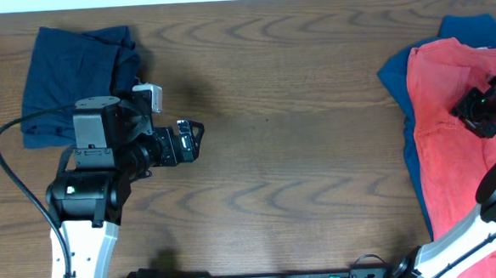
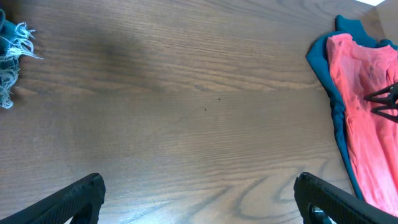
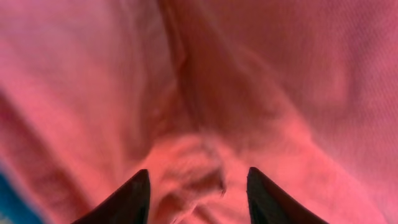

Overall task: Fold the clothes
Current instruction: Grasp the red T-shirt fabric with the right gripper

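The clothes lie at the table's right edge: a coral-red T-shirt [image 1: 461, 145] spread over a blue garment [image 1: 400, 80]. My right gripper [image 1: 475, 114] is down on the shirt's upper part. In the right wrist view its two dark fingers [image 3: 134, 196] stand apart over the shirt [image 3: 249, 74], with a raised bunch of coral cloth between them; the right gripper [image 3: 199, 177] is about half open and closing. My left gripper [image 1: 193, 140] hovers wide open over bare wood at the left, far from the shirt [image 2: 367, 112]. Nothing is between the left gripper's [image 2: 199, 180] fingers.
A dark navy folded cloth [image 1: 75, 76] lies at the back left, just behind the left arm. A frayed pale-blue edge [image 2: 9, 56] shows at the left of the left wrist view. The wooden table [image 1: 299, 136] stretches between the arms.
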Action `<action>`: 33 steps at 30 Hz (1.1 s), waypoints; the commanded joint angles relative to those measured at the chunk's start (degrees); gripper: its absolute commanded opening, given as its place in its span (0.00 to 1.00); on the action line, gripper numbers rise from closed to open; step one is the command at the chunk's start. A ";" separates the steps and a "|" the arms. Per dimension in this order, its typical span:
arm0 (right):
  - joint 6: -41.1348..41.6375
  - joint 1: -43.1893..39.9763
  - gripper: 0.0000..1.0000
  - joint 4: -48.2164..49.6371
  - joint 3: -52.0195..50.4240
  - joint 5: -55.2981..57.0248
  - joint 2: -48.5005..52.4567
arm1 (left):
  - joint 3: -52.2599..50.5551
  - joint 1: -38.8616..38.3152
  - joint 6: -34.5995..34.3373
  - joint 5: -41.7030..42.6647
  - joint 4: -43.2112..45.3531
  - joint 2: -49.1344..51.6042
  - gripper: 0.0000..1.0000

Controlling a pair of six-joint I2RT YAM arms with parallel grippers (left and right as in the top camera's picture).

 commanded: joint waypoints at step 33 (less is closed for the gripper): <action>-6.40 -16.31 0.20 4.44 2.32 -15.98 1.90 | 0.81 -0.11 -0.28 -0.70 -0.09 -0.37 0.98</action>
